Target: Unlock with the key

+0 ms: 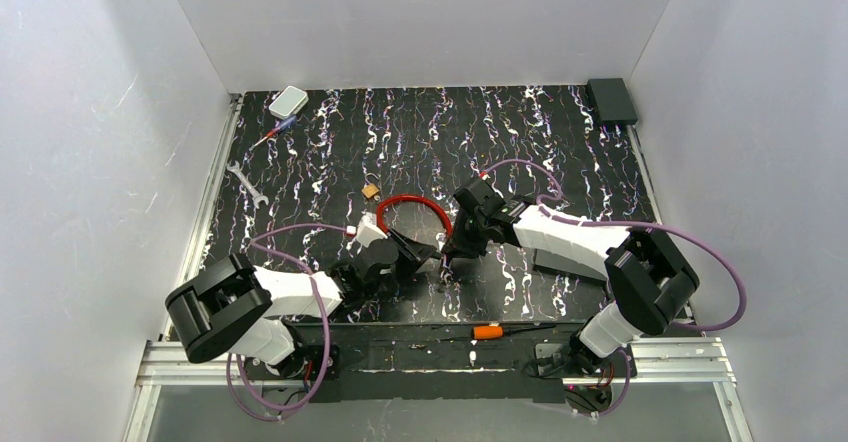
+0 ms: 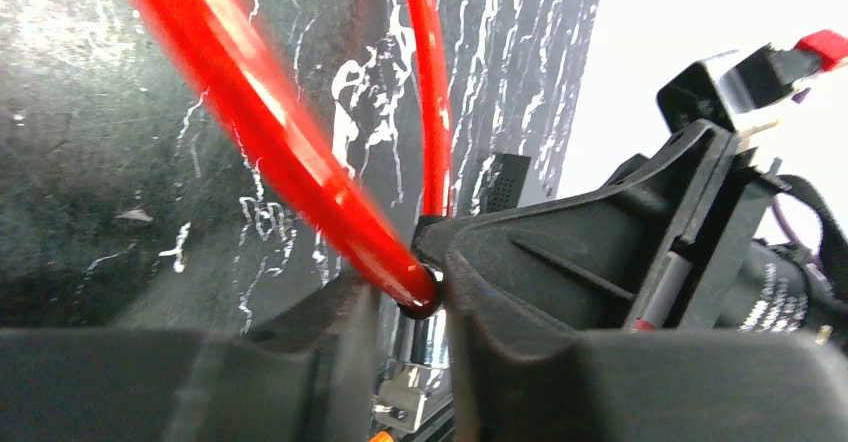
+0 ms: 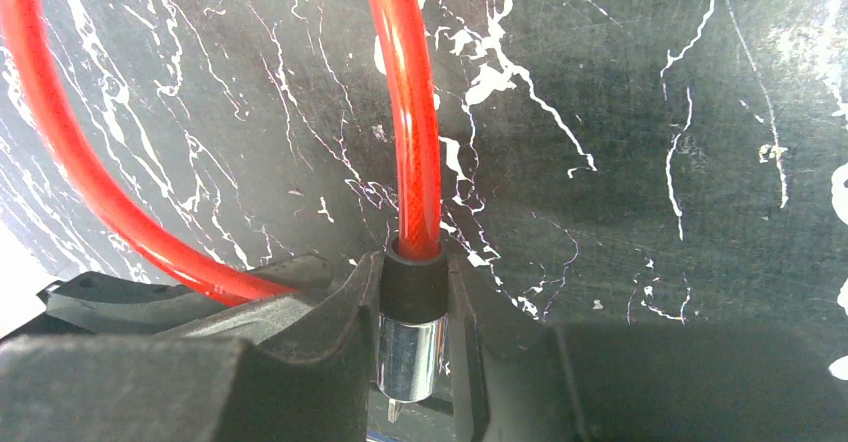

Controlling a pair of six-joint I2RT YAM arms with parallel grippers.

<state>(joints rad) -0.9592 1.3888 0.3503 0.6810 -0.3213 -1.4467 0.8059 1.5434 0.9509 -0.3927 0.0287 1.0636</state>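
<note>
A red cable lock [image 1: 408,204] lies looped on the black marbled mat. My right gripper [image 1: 449,252] [image 3: 412,287] is shut on one end of the cable, over its black collar and chrome barrel [image 3: 410,357]. A small metal point pokes out below that barrel. My left gripper [image 1: 424,256] [image 2: 405,297] meets it from the left. Its fingers press on the other chrome end [image 2: 428,340], where the red cable enters. A pale silvery piece with a small hole [image 2: 408,402], apparently the key, sticks out beneath that end. A small brass padlock [image 1: 371,190] sits apart, just beyond the loop.
A silver wrench [image 1: 245,184], a small screwdriver [image 1: 272,134] and a white box [image 1: 288,101] lie at the far left. A black box [image 1: 611,100] sits in the far right corner. An orange-handled tool [image 1: 490,331] rests on the near rail. White walls enclose the mat.
</note>
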